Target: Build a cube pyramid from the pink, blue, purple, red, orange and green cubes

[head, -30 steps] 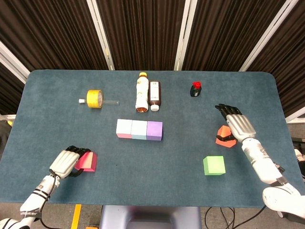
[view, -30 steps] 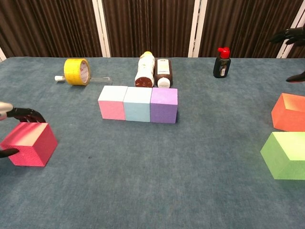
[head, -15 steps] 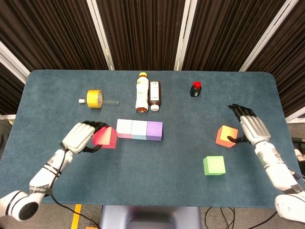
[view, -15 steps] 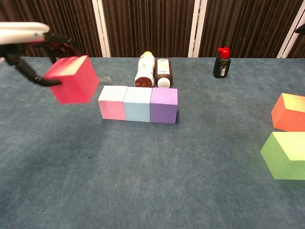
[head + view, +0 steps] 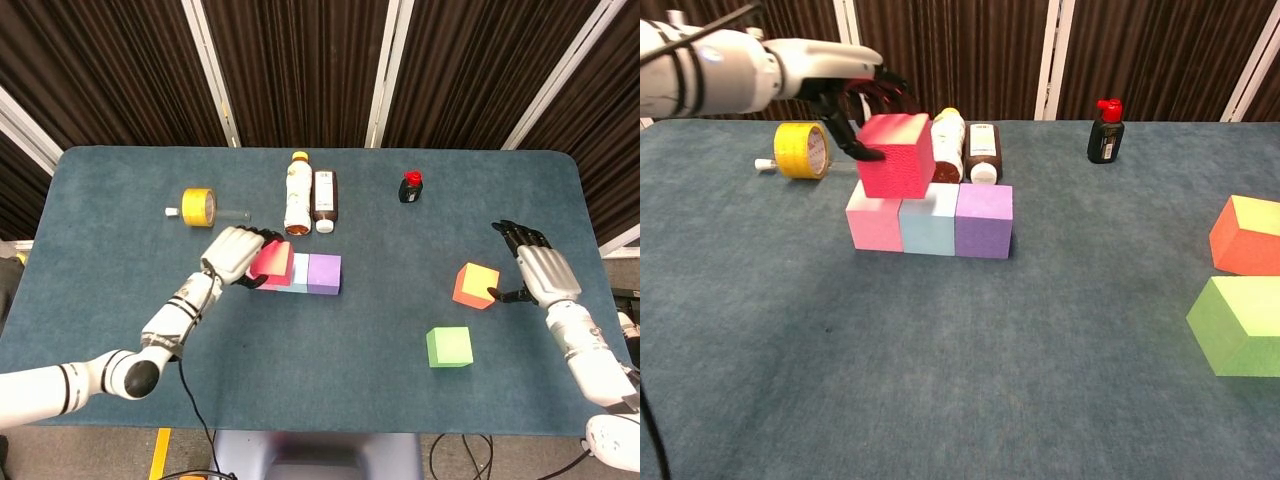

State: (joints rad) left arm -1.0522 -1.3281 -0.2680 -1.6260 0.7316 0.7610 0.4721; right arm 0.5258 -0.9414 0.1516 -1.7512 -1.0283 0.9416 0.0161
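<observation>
**Nearly seated: red cube over the base row**

The left hand (image 5: pixel 845 85) grips the red cube (image 5: pixel 896 155) just above the seam between the pink cube (image 5: pixel 875 221) and blue cube (image 5: pixel 928 223); a tilted release could topple it or nudge the row. The right hand (image 5: pixel 535 268) is spread and empty beside the orange cube (image 5: pixel 474 285). A blue-grey cloth table (image 5: pixel 940 400) stands before dark curtains (image 5: pixel 300 60).

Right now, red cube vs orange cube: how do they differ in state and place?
The red cube is gripped by the left hand over the pink cube and blue cube of the base row; the orange cube sits on the table, right side. The right hand is beside the orange cube; contact unclear. Both look alike in size and shape.
</observation>
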